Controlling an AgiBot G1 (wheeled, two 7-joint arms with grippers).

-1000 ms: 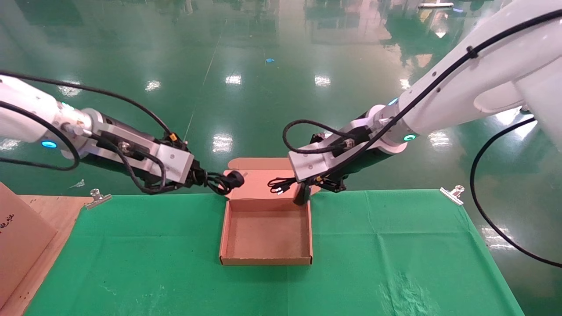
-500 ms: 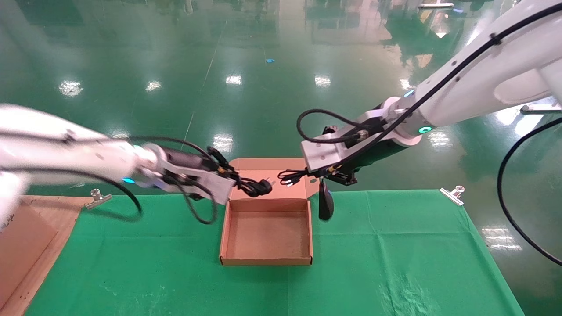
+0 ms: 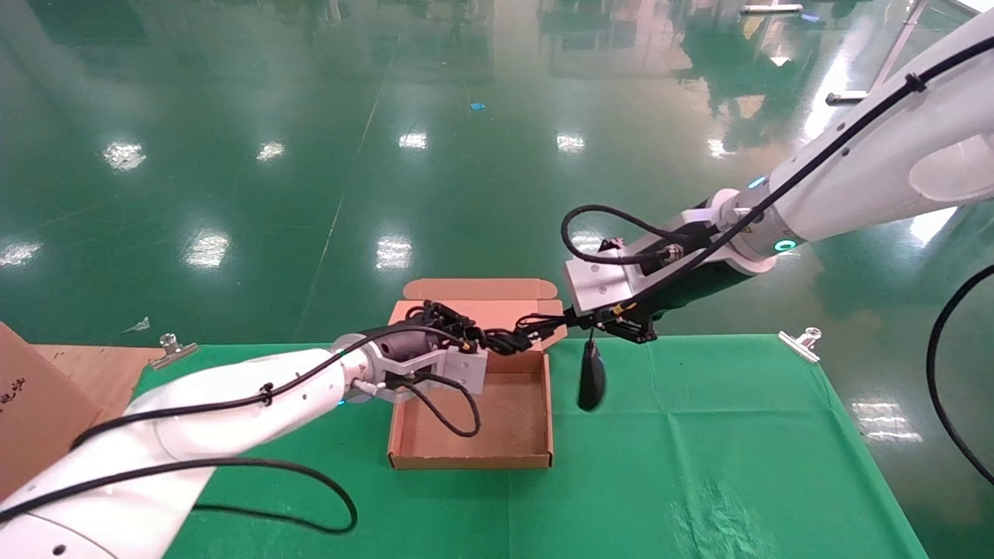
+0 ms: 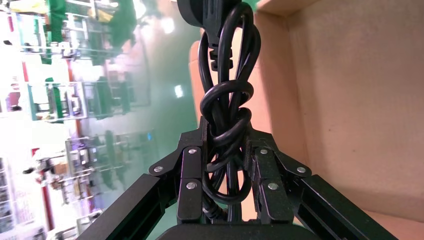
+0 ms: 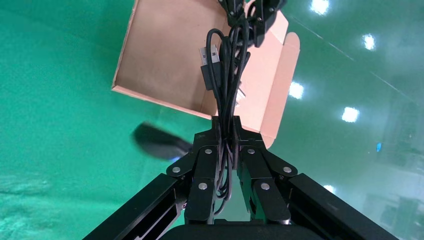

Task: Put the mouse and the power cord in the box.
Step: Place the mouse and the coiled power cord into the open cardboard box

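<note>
1. Head view: the left gripper (image 3: 489,340) is over the shallow tan cardboard box's (image 3: 470,460) back edge, the right gripper just right of the box; the small black oval mouse (image 3: 592,378) dangles above the green cloth (image 3: 699,435).
2. Left wrist: fingers clench the looped thin black power cord (image 4: 227,125).
3. Right wrist: fingers pinch a thin black cable bundle (image 5: 226,100).

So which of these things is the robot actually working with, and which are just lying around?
In the job: power cord, in the left arm's jaws above the open box; mouse, dangling by its cable from the right arm's jaws over the green cloth.
Lying about: two metal binder clips at the cloth's far edge; carton far left.
</note>
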